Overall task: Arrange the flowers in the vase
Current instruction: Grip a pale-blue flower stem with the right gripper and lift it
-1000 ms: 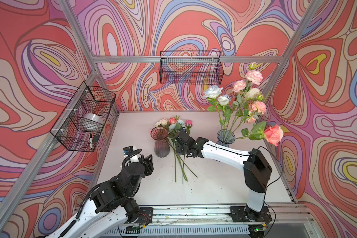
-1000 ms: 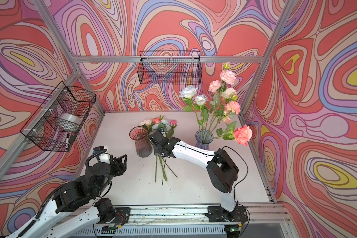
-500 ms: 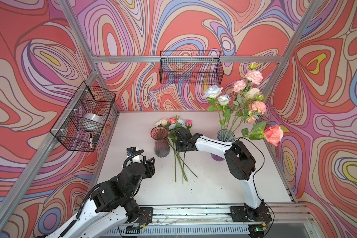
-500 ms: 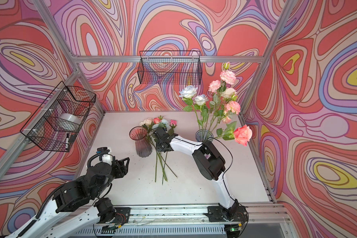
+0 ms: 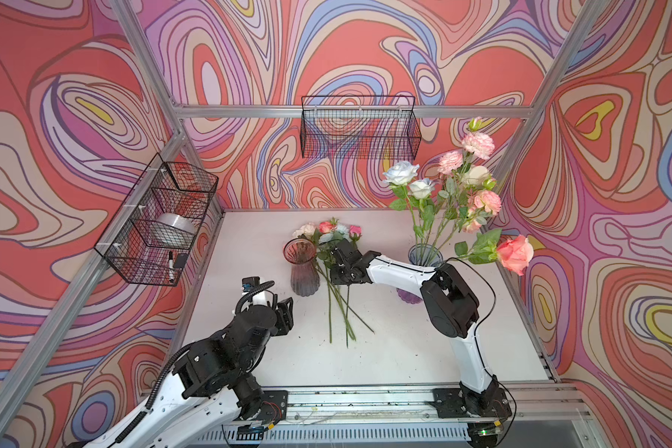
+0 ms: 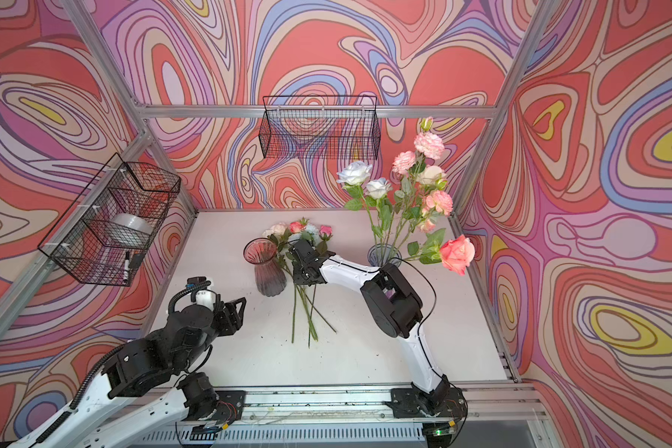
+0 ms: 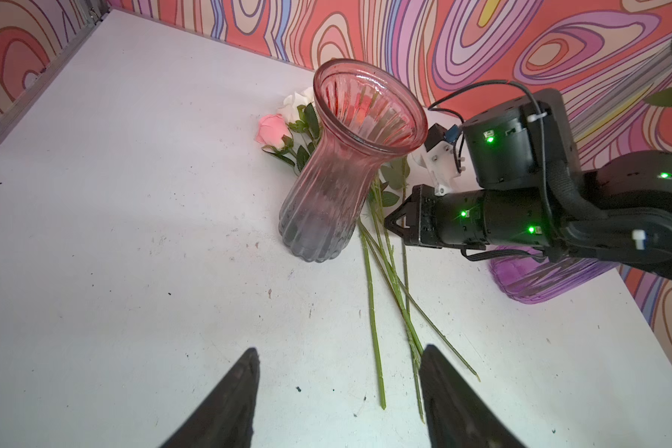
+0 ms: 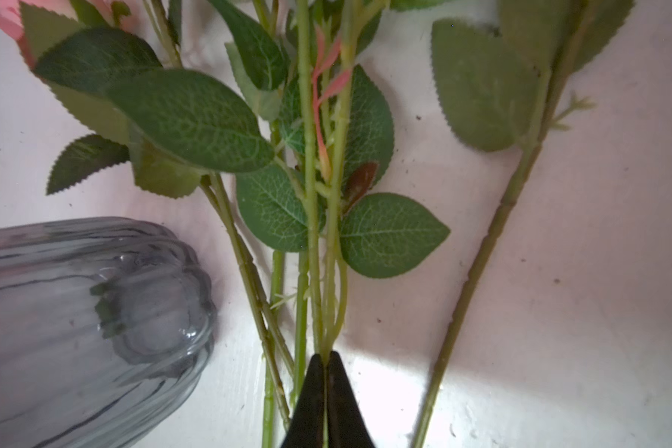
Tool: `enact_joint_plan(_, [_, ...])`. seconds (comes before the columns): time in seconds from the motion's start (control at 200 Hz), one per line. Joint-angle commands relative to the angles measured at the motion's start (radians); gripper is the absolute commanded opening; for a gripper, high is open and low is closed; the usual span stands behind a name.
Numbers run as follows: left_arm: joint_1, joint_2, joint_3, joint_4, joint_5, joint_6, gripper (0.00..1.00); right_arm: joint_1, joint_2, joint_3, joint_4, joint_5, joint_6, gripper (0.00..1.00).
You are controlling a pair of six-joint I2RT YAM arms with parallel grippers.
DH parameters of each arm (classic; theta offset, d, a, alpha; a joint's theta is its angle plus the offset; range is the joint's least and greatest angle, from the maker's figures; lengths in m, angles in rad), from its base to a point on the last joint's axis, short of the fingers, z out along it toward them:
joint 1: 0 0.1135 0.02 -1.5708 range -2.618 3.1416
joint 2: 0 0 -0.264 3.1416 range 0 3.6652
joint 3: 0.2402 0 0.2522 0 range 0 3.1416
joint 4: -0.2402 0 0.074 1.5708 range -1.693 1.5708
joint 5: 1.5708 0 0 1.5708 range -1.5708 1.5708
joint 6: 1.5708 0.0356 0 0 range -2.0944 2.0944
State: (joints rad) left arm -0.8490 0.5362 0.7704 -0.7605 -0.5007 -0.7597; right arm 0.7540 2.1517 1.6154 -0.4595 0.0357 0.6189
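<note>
My right gripper (image 8: 325, 362) is pinched shut on the thin green stems of the loose flowers (image 5: 326, 228), about midway up the stalks, just under a cluster of saw-edged leaves. That bunch lies flat on the white table (image 5: 404, 349) — small heads in white, pink and pale blue toward the back wall, bare stem ends fanned out toward my base. The stems run close past the foot of the pink vase (image 5: 303, 267); I cannot tell whether they touch it. This vase is ribbed glass, upright, rosy at its flared mouth and fading to smoky grey at the bottom.

The standing flowers (image 5: 452, 190) rise from the purple vase (image 5: 407, 294) at the back right of the table, partly hidden behind my right forearm. They include two white-blue roses, frilled pink carnations and a cream bloom on tall leafy stems. A large coral rose (image 5: 515, 254) leans out sideways toward the right wall.

My left gripper (image 7: 340, 349) hangs above the table nearer the front, jaws spread wide and holding nothing. It is aimed at the pink vase and the stem ends, well apart from both.

A marker pen (image 5: 170, 267) lies in the wire basket (image 5: 140, 273) on the left wall — any print on it is too small to read.
</note>
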Motion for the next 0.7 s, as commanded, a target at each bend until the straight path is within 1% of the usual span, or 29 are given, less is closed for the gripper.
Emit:
enact_joint_plan(0.0, [0.007, -0.008, 0.027, -0.020, -0.009, -0.003, 0.66, -0.004, -0.087, -0.031, 0.028, 0.007, -0.003, 0.00])
enact_joint_plan(0.12, [0.007, -0.001, 0.028, -0.013, -0.006, -0.001, 0.66, -0.004, -0.099, -0.047, 0.032, 0.030, -0.006, 0.06])
enact_joint_plan(0.145, [0.006, 0.002, 0.027, -0.010, -0.005, -0.003, 0.66, -0.007, -0.096, -0.048, 0.032, 0.030, -0.007, 0.10])
enact_joint_plan(0.185, [0.007, 0.005, 0.027, -0.006, 0.000, -0.004, 0.66, -0.013, -0.081, -0.047, 0.029, 0.018, -0.007, 0.22])
enact_joint_plan(0.21, [0.006, 0.006, 0.027, -0.004, 0.002, -0.006, 0.66, -0.014, -0.069, -0.044, 0.027, 0.007, -0.008, 0.28])
enact_joint_plan(0.24, [0.006, 0.008, 0.026, -0.002, 0.006, -0.009, 0.66, -0.018, -0.055, -0.041, 0.025, -0.005, -0.012, 0.31])
enact_joint_plan(0.285, [0.006, 0.010, 0.022, -0.001, 0.009, -0.012, 0.66, -0.018, -0.037, -0.034, 0.028, -0.021, -0.020, 0.34])
enact_joint_plan(0.401, [0.007, 0.016, 0.021, -0.005, 0.014, -0.015, 0.66, -0.018, 0.000, -0.020, 0.025, -0.036, -0.016, 0.34])
enact_joint_plan(0.531, [0.006, 0.016, 0.019, -0.006, 0.013, -0.010, 0.67, -0.018, 0.036, 0.001, 0.018, -0.046, -0.020, 0.31])
enact_joint_plan(0.586, [0.007, 0.016, 0.018, -0.003, 0.009, -0.006, 0.67, -0.018, 0.045, 0.011, 0.009, -0.047, -0.022, 0.28])
enact_joint_plan(0.691, [0.006, 0.016, 0.017, 0.000, 0.007, -0.002, 0.67, -0.018, 0.039, 0.001, 0.017, -0.044, -0.024, 0.18])
